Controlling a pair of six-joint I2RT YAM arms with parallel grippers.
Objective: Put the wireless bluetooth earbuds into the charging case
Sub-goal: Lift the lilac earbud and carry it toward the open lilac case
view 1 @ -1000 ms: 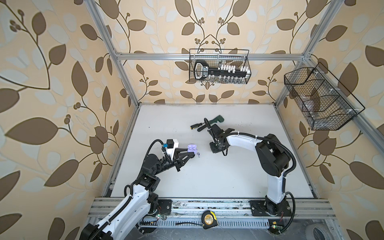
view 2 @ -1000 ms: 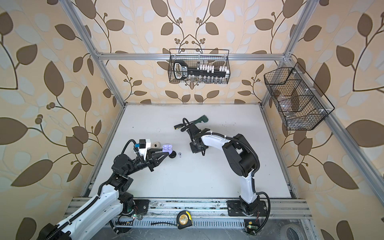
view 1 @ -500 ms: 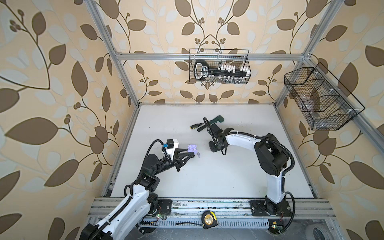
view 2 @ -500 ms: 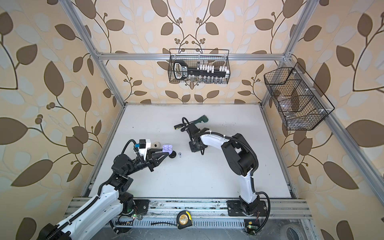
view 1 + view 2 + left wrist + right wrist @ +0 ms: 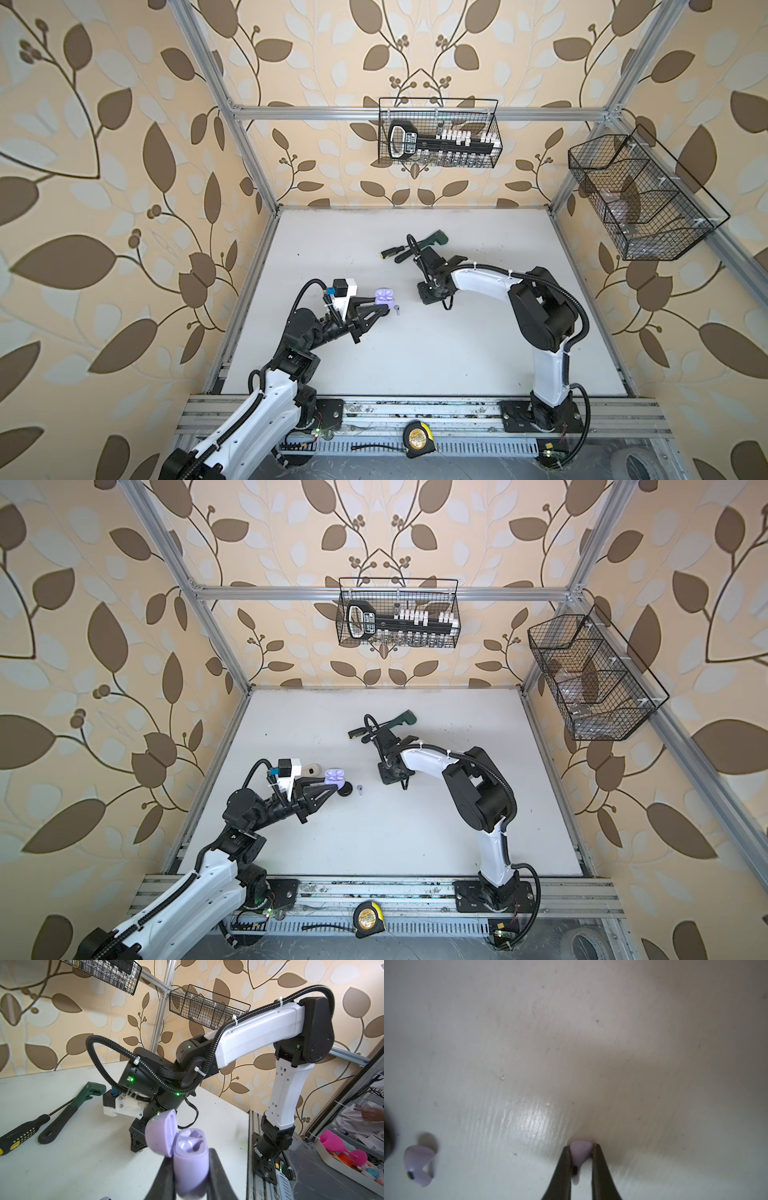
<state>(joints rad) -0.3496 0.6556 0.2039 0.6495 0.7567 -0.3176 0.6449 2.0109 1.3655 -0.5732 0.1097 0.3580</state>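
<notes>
Earbuds are tiny in both top views: one loose earbud (image 5: 397,308) lies on the white surface (image 5: 415,374) just beside the left claw (image 5: 383,309). The left arm reaches low and forward from the front rail, and its claw carries the lilac charging case (image 5: 384,296). The right arm arcs over and bends steeply down. The right claw (image 5: 432,296) points at the surface with its tips hidden.

In the left wrist view, the left claw (image 5: 189,1157) is clamped narrowly on the case body (image 5: 190,1169). The case's long axis runs along the fingers, its lid (image 5: 161,1132) is swung open, and two sockets show.

In the right wrist view, the right claw (image 5: 581,1159) is nearly closed at the surface, gripping the pinched earbud (image 5: 580,1152), whose stem trails back between the fingers. The loose earbud (image 5: 419,1162) lies on its side, well apart.
</notes>
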